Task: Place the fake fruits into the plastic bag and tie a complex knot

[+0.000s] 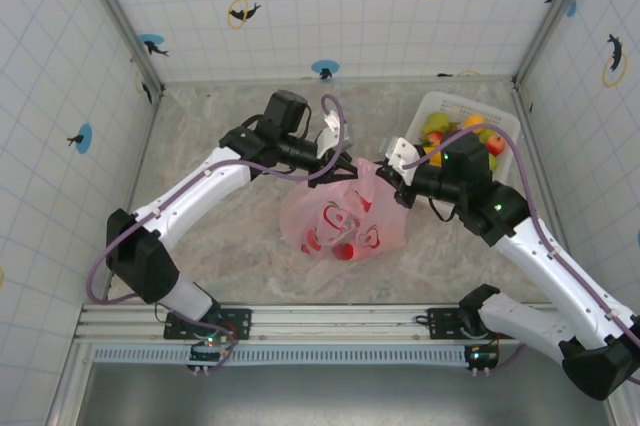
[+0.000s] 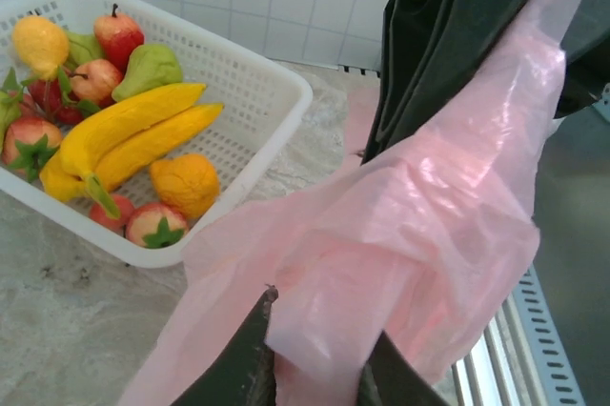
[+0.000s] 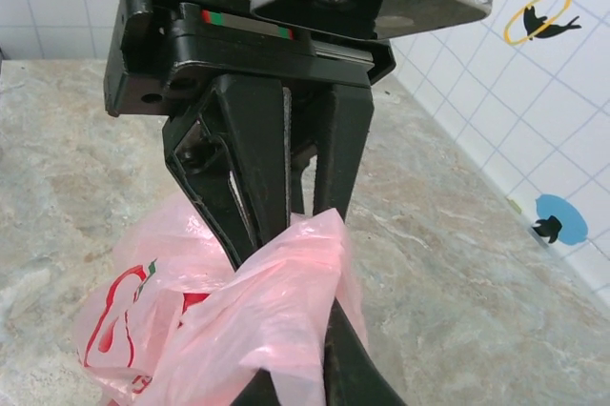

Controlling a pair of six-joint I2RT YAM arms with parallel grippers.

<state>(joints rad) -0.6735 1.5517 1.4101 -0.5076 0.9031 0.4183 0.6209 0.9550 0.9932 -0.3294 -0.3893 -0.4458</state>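
Now the left claw (image 1: 340, 164) and right claw (image 1: 388, 174) both pinch the pink plastic bag (image 1: 345, 221) by its top, mid worktop (image 1: 225, 256). It looks thin, floppy and slippery, so grab bunched handles. The fake fruits (image 1: 462, 136) sit at two o'clock.

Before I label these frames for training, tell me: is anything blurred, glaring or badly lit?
Top external: even light, sharp, no glare. Left wrist: white basket crisp; plastic bag glossy with pale highlights, soft near the lens. Right wrist: left pincer sharp, bag at the bottom edge slightly soft.
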